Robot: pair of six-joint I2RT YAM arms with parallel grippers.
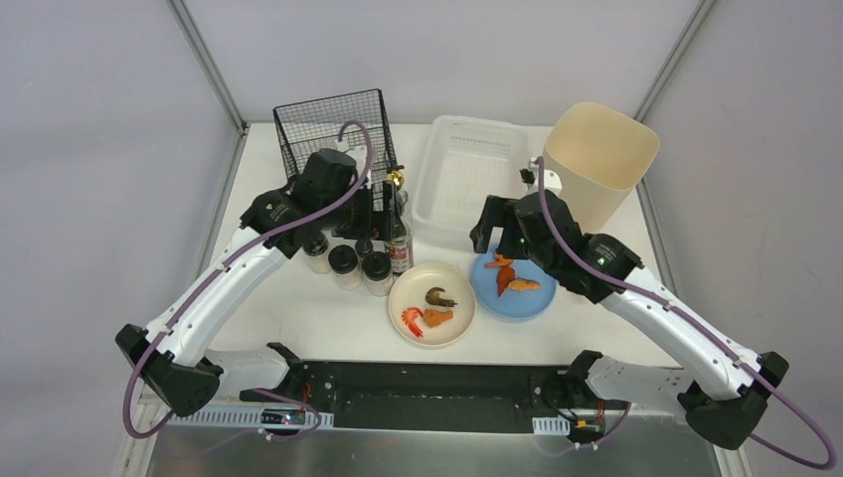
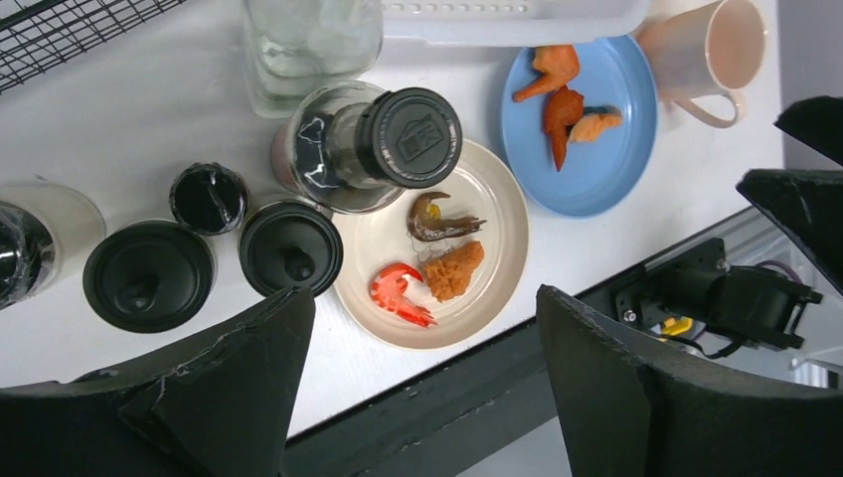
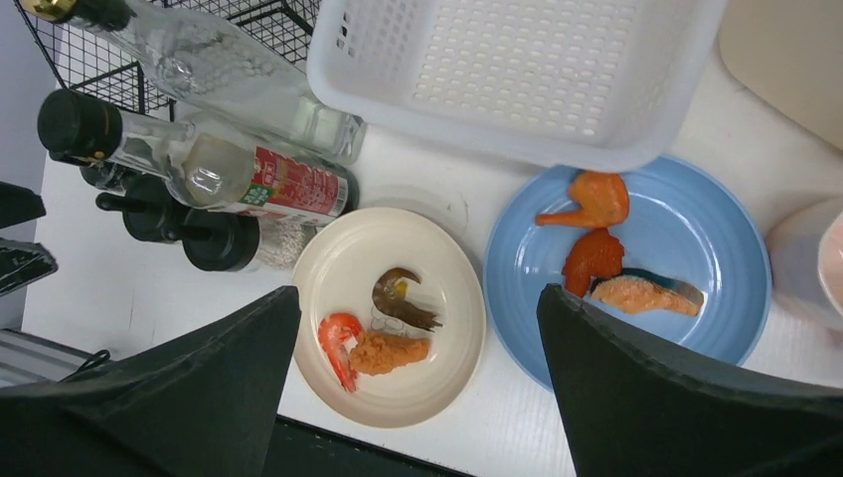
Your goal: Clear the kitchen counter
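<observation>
Left wrist view: looks like pre-grasp on the capped bottle [image 2: 383,144], my left gripper [image 2: 422,298] apart, empty; right gripper [image 3: 418,293] apart too. Next I'd descend, clamp, lift to wire basket [image 1: 328,124].

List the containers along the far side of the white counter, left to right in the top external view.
Black wire mesh basket → white slotted plastic basket → tall beige plastic bin.
</observation>
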